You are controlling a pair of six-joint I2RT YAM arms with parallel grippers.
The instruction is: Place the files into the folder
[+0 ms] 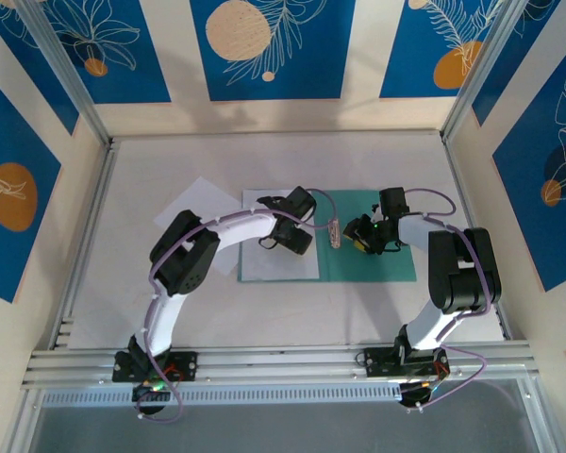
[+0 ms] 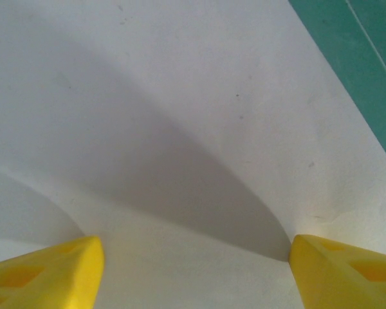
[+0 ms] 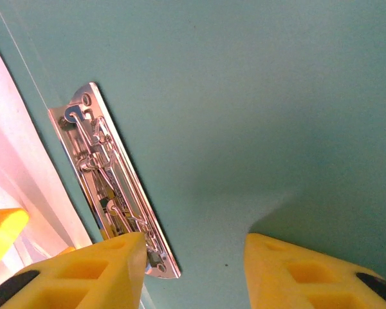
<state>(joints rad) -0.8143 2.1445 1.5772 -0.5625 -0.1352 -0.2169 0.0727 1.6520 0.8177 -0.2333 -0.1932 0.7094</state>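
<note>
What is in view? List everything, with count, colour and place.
folder: one, teal, open flat at table centre
clip: one, silver, inside the folder near its middle
paper sheets: two, white; one left of the clip, under the left tool; one on the table further left, partly behind the left arm
table: one, pale grey
wall panels: several, blue with orange discs
arms: two, white and black, left, right
left tool: yellow, open over paper
right tool: yellow, open over folder
</note>
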